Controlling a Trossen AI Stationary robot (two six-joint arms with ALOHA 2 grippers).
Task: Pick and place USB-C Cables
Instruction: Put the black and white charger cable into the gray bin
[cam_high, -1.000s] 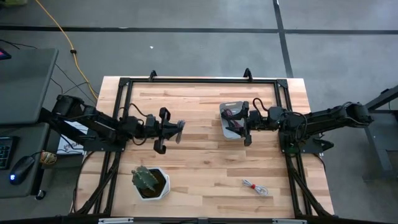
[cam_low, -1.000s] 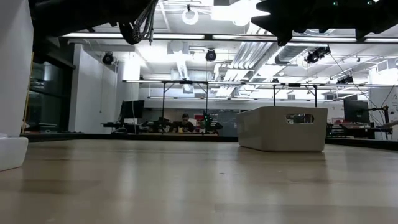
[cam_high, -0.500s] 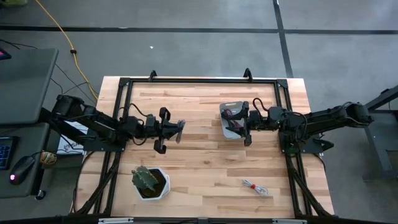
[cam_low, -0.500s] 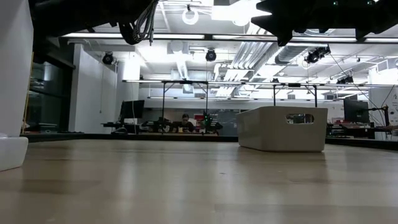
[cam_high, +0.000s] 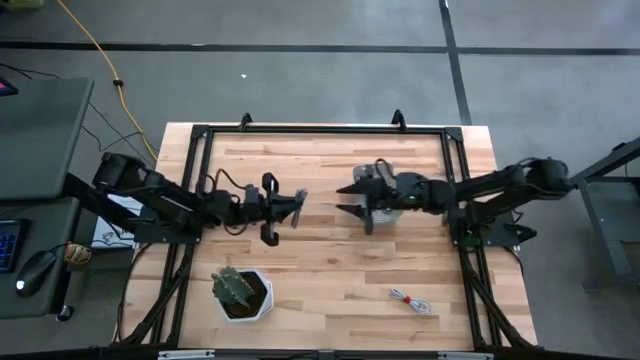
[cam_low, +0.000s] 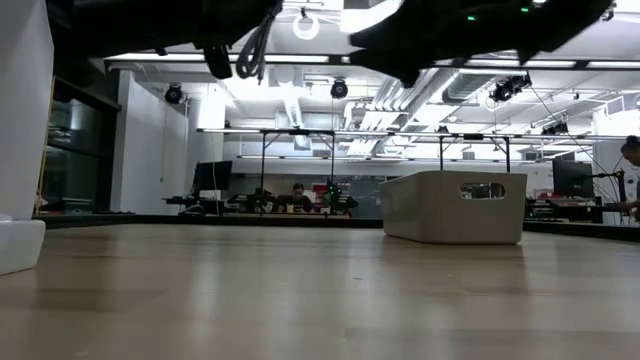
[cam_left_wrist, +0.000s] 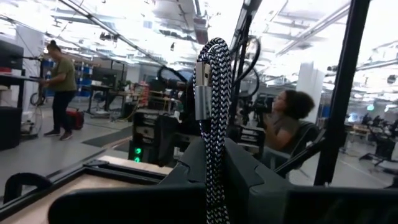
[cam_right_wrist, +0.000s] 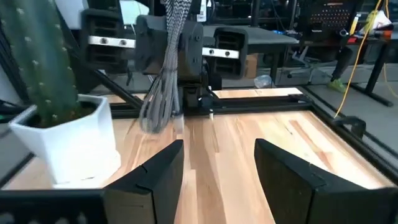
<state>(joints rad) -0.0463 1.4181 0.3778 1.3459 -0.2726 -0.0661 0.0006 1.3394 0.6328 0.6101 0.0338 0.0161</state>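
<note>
Your left tool (cam_high: 283, 207) is clamped on a grey braided cable (cam_left_wrist: 212, 118) that stands up between its fingers, the lower end cut off from sight; your right tool (cam_high: 352, 200) faces it across the worktop (cam_high: 320, 260) with fingers spread and empty, its arm hiding most of the pale tray (cam_low: 455, 206) behind it; a whitish-and-red cable (cam_high: 410, 299) lies well apart.

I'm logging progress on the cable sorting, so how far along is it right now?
Partly done, it seems. The pale tray already appeared to hold cables, though the right arm now covers it. In hand: the left gripper holds up a grey braided cable at mid-table, and the open right gripper faces it, perhaps for a handover. Left: the whitish-and-red cable lies on the table near the front right.
</note>
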